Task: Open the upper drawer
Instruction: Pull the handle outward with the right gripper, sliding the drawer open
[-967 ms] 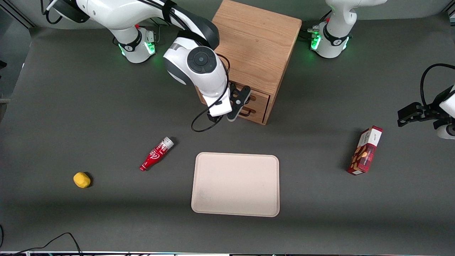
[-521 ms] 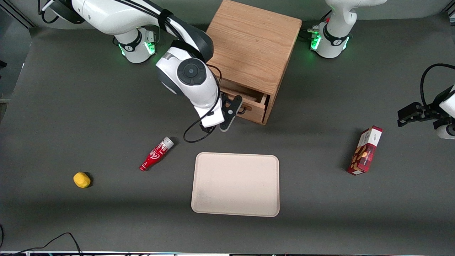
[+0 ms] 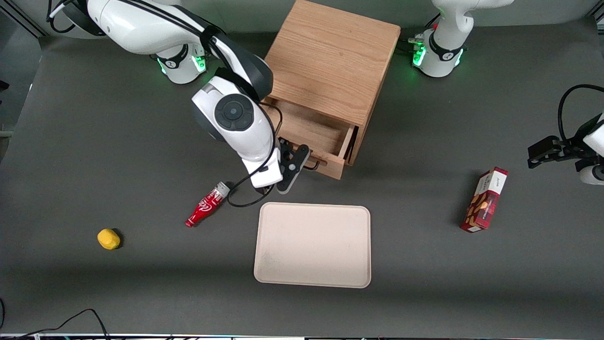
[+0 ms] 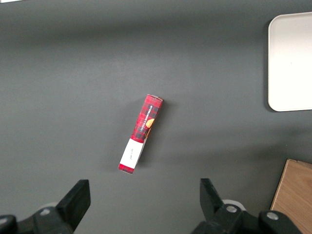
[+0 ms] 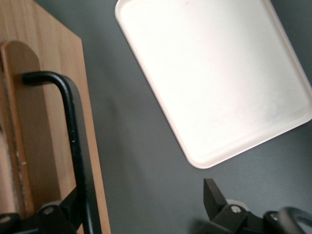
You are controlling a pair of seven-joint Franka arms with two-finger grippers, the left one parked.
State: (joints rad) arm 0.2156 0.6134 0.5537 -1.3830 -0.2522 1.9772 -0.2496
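Open tool is at the black handle [image 5: 73, 131] of the upper drawer [image 3: 311, 134], which stands well out of the oak cabinet [image 3: 330, 61] near the desk's [image 3: 94, 141] robot-side edge, its tray bare.

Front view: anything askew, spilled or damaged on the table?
Nothing spilled or damaged. The red bottle lies on its side on the mat, nearer the camera than the cabinet, which sits at an angle to the table edge. The upper drawer is pulled out, apparently empty, with the hand at its handle.
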